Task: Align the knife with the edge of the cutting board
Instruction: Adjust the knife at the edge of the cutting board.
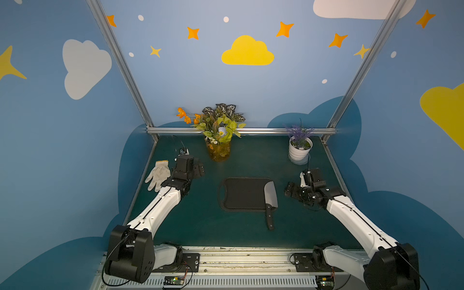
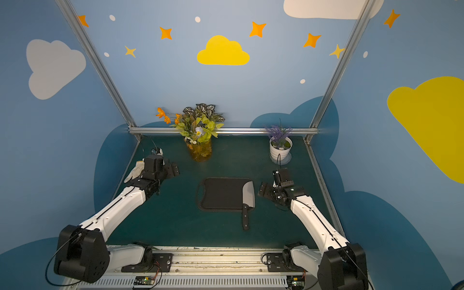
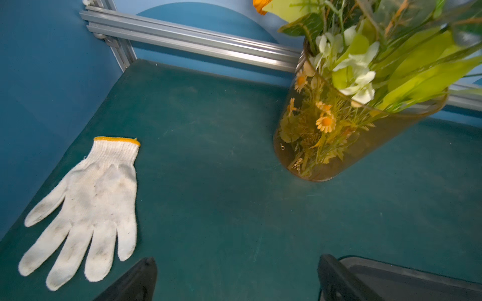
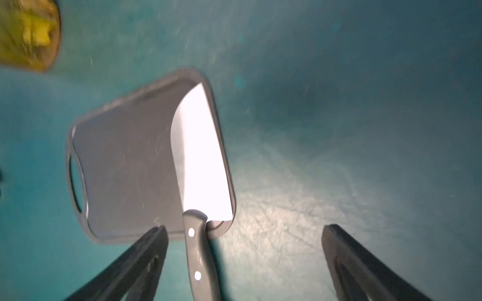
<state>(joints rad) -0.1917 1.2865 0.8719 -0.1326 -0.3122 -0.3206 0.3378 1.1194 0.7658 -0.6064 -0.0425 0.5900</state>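
Note:
The black cutting board (image 1: 241, 194) (image 2: 221, 194) (image 4: 125, 169) lies flat mid-table, handle slot to the left. The knife (image 1: 270, 194) (image 2: 248, 194) (image 4: 200, 161) rests with its silver blade along the board's right short edge; its black handle sticks out over the near edge onto the mat. My right gripper (image 1: 290, 192) (image 2: 263, 193) (image 4: 246, 229) hovers open just right of the board, holding nothing. My left gripper (image 1: 199, 170) (image 2: 174, 170) (image 3: 238, 263) is open and empty over bare mat, beyond the board's far left corner (image 3: 417, 278).
A white work glove (image 1: 158, 175) (image 3: 91, 203) lies at the left edge. A glass vase of flowers (image 1: 219, 148) (image 3: 339, 130) stands at the back middle. A white pot of lavender (image 1: 300, 149) stands back right. An aluminium frame rail (image 1: 263, 130) borders the table.

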